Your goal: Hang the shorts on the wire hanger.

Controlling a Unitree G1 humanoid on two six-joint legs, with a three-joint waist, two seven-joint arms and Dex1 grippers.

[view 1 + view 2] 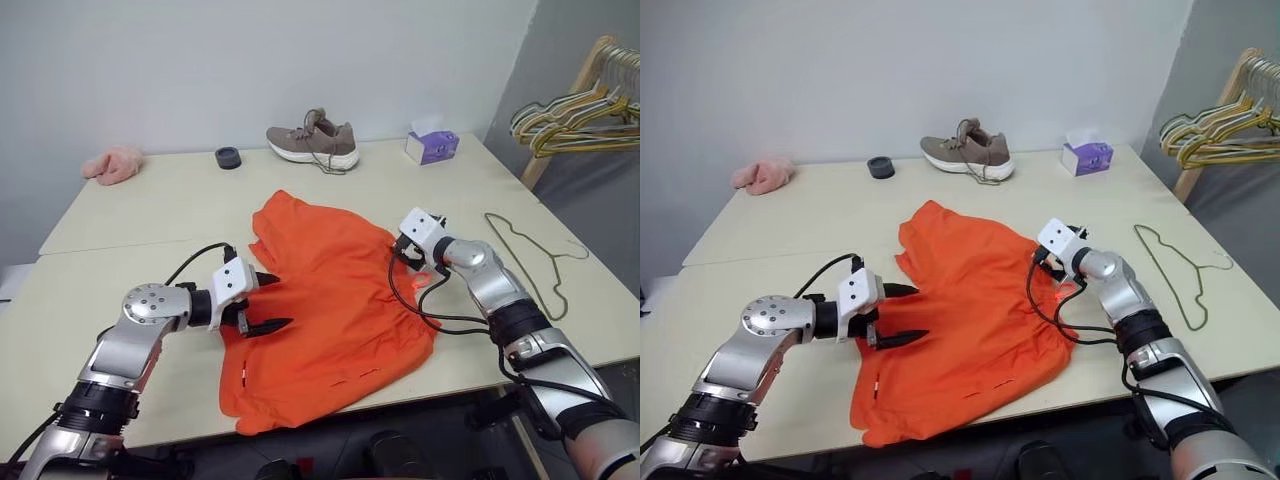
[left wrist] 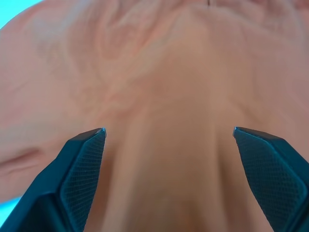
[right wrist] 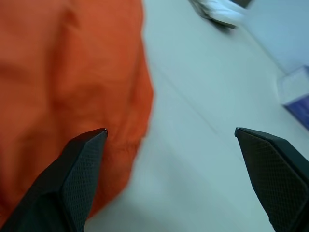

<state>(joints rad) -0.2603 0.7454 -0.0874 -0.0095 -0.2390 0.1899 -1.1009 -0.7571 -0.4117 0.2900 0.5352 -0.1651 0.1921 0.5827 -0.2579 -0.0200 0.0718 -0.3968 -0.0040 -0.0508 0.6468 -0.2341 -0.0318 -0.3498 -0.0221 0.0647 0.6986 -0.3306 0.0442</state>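
The shorts (image 1: 335, 310) lie spread flat on the table (image 1: 150, 210) in front of you, your left gripper (image 1: 268, 302) wide open over their left edge, your right gripper (image 1: 402, 252) wide open at their right edge; the wire hanger (image 1: 528, 258) lies apart, further right.

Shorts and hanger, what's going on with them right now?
Nothing is hung or held. The shorts lie spread flat on the table. The left gripper hovers open over their left edge, and the right gripper is open at their right edge. The wire hanger lies untouched on the table to the right of the right arm.
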